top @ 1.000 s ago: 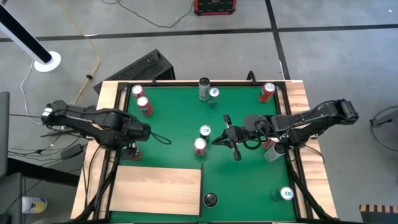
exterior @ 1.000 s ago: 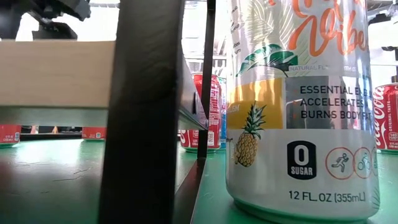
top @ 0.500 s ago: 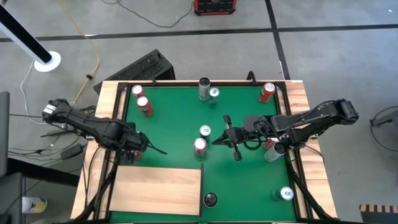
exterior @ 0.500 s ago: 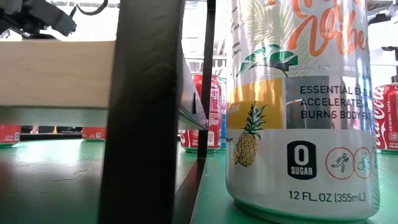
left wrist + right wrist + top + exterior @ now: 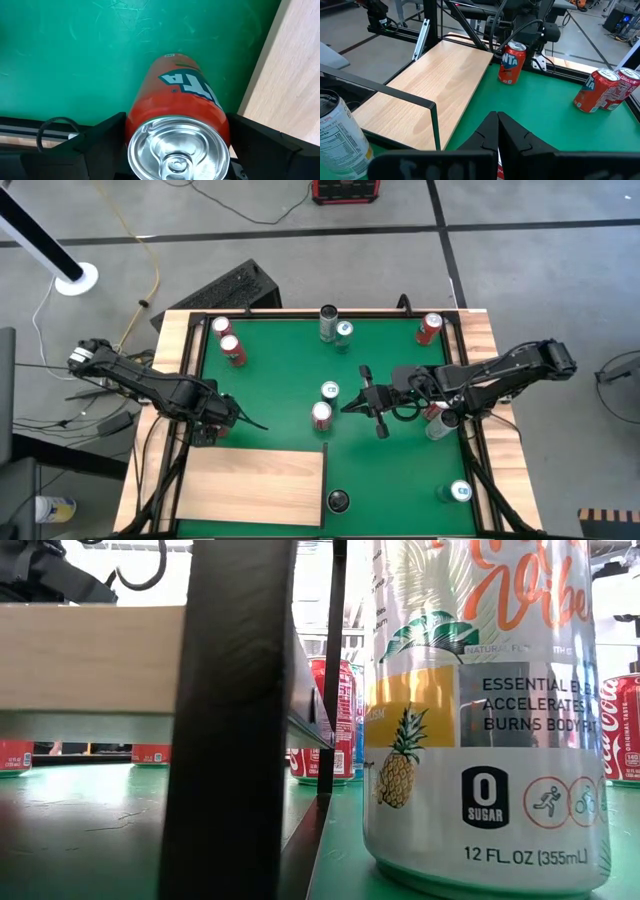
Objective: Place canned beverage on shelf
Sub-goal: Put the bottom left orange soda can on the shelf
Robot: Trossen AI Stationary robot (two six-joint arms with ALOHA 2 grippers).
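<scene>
The left gripper point(image 5: 176, 150) straddles one orange Fanta can point(image 5: 177, 127) just beside the pale shelf point(image 5: 255, 485), fingers spread and not squeezing, while the right gripper point(image 5: 362, 402), pinched shut and empty, hovers mid-mat beyond two upright cans.

I read "ESSENTIAL", "ACCELERATES", "BURNS BODY", "0 SUGAR" and "12 FL. OZ (355mL)" on the pineapple can point(image 5: 480, 710). The red can point(image 5: 622, 728) beside it shows "Coca". Between my left jaws, the orange can point(image 5: 177, 125) reads "TA".
</scene>
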